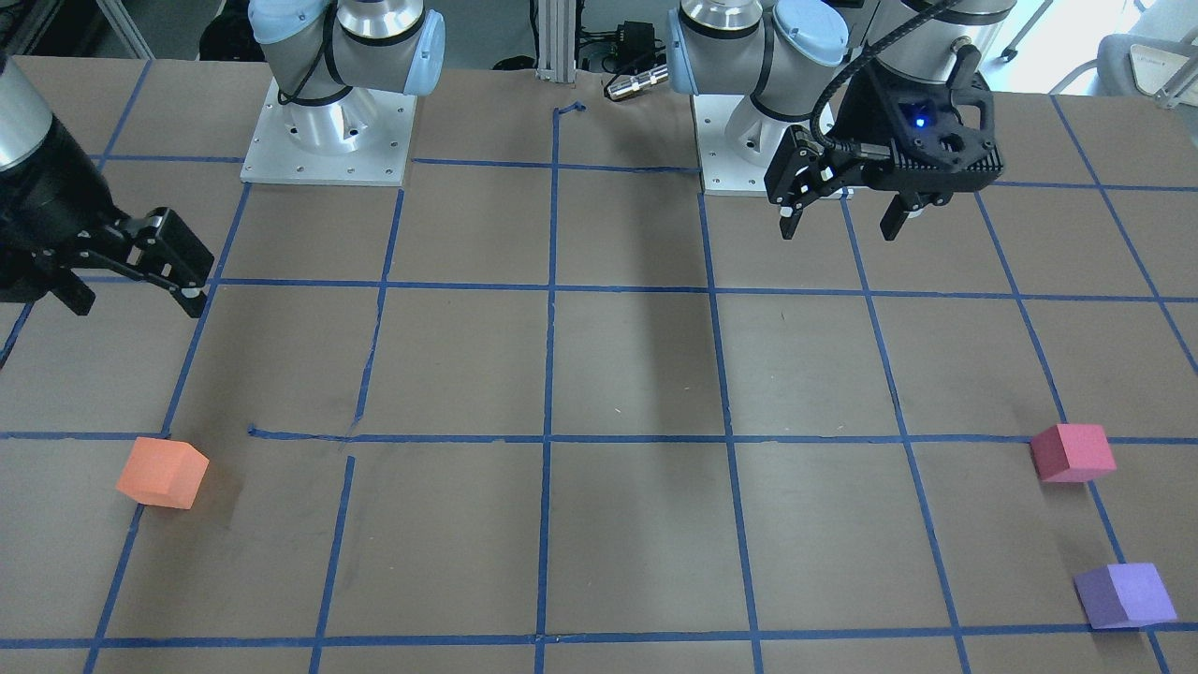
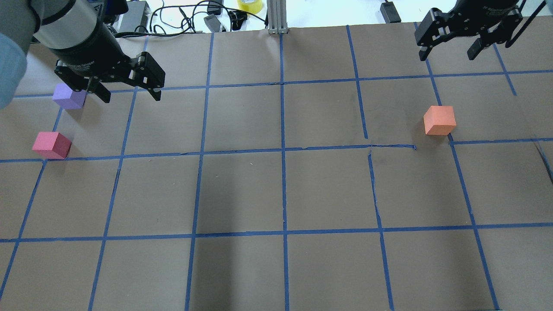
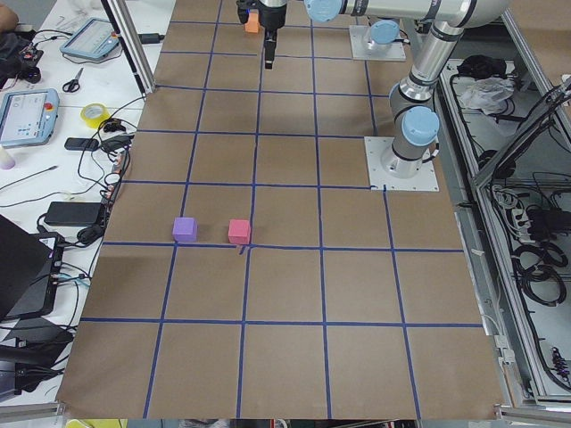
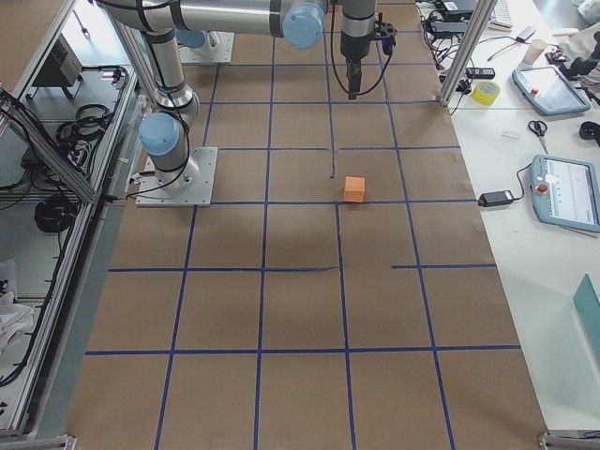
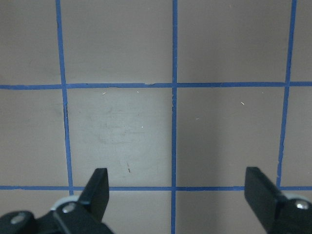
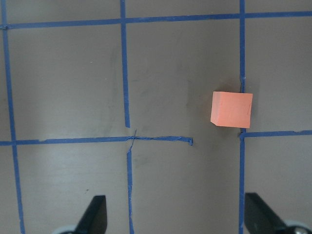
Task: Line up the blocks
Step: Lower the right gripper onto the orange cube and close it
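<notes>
The orange block (image 2: 440, 120) lies alone on the table's right side and also shows in the right wrist view (image 6: 232, 109) and the front view (image 1: 164, 473). The pinkish-red block (image 2: 52, 145) and the purple block (image 2: 69, 96) lie close together but apart on the far left; the front view shows the pinkish-red block (image 1: 1073, 453) and the purple block (image 1: 1123, 595) too. My left gripper (image 2: 129, 93) hangs open and empty above the table, right of the purple block. My right gripper (image 2: 447, 49) hangs open and empty beyond the orange block.
The table (image 2: 281, 194) is brown paper with a blue tape grid. The two arm bases (image 1: 328, 131) stand at its robot-side edge. Cables, a tape roll (image 2: 249, 5) and tablets lie off the far edge.
</notes>
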Action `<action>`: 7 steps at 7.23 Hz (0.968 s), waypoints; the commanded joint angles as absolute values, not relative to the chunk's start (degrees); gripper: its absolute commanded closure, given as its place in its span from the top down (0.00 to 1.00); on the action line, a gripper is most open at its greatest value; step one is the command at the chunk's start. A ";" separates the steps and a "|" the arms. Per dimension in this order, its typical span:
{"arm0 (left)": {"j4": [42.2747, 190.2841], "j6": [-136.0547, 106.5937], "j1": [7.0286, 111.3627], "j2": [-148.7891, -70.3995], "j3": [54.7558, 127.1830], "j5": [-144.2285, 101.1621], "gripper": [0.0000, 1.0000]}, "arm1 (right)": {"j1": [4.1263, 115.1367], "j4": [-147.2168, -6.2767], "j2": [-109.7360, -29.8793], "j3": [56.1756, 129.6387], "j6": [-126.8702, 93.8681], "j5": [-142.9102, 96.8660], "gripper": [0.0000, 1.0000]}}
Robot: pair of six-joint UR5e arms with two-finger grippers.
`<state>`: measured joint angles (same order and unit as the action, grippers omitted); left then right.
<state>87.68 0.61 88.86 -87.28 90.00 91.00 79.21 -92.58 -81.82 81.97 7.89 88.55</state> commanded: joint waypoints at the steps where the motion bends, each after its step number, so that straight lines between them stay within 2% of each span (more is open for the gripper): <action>1: 87.71 0.62 88.86 -87.28 90.00 90.97 1.00 | 74.99 -99.36 -74.22 82.53 8.52 90.34 1.00; 5: 87.71 0.62 88.86 -87.28 90.00 90.97 1.00 | 72.51 -110.10 -63.83 84.11 7.74 94.92 1.00; 7: 87.71 0.62 88.94 -87.28 90.00 90.97 1.00 | 72.51 -116.77 -62.50 89.09 7.65 94.40 1.00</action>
<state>87.72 0.62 88.87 -87.28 90.00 90.97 72.65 -112.55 -63.52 86.16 7.75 94.59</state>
